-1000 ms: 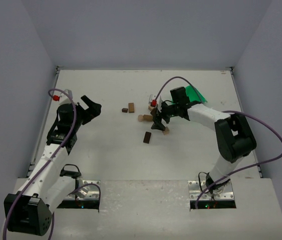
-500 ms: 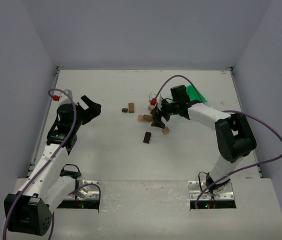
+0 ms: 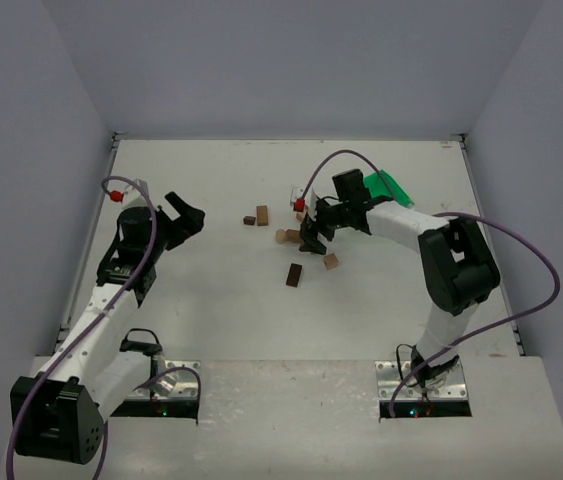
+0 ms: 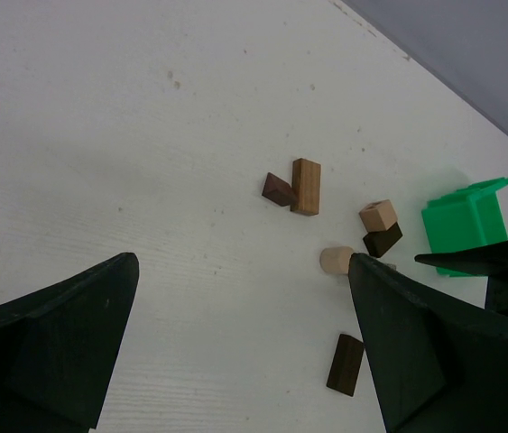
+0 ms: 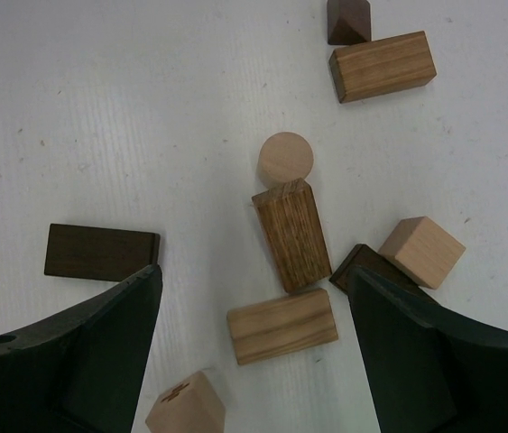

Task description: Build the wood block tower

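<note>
A white table point(image 3: 211, 320) carries two robot arms. The right arm point(image 3: 401, 222) has edged slightly farther across the table above the scattered pieces, with a pale cube point(image 3: 331, 261) on its near side. Nothing has been lifted. The left arm point(image 3: 121, 270) waits well apart. A green bin point(image 3: 389, 186) sits behind the right arm. The wooden blocks point(image 5: 291, 233) lie loose mid-table with no tower begun, so a first pick seems due. The right fingers point(image 5: 82, 361) are spread wide and empty above a pale oblong block point(image 5: 281, 325). The left fingers point(image 4: 55, 343) gape wide, also empty.
</note>
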Robot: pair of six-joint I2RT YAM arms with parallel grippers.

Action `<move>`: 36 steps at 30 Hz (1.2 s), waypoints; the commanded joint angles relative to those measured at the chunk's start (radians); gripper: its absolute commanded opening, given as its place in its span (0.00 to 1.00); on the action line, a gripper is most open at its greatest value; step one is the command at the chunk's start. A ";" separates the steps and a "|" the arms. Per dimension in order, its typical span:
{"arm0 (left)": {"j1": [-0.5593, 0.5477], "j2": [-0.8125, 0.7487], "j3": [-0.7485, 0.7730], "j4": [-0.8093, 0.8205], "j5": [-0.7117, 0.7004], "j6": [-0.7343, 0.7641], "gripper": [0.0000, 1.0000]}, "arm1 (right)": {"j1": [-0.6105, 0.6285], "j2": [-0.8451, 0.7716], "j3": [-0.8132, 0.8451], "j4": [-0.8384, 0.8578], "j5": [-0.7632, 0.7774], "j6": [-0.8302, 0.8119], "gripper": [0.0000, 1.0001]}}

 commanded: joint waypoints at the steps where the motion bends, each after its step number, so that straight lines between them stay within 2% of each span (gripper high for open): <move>1: -0.001 0.018 -0.001 0.062 0.011 0.011 1.00 | 0.008 0.040 0.088 -0.006 -0.002 -0.043 0.83; 21: -0.001 0.036 0.005 0.062 0.008 0.017 1.00 | 0.038 0.233 0.231 -0.078 0.033 -0.044 0.79; 24: -0.001 0.035 0.005 0.061 0.010 0.017 1.00 | 0.042 0.238 0.225 -0.060 0.035 -0.031 0.66; 27: -0.001 0.033 0.003 0.060 0.011 0.017 1.00 | 0.045 0.217 0.203 -0.033 0.034 -0.015 0.42; 29: -0.001 0.030 0.001 0.059 0.011 0.017 1.00 | 0.047 0.192 0.184 -0.018 0.028 -0.010 0.31; 36: -0.001 0.011 -0.004 0.054 0.017 0.014 1.00 | 0.054 0.100 0.133 0.045 0.080 0.064 0.17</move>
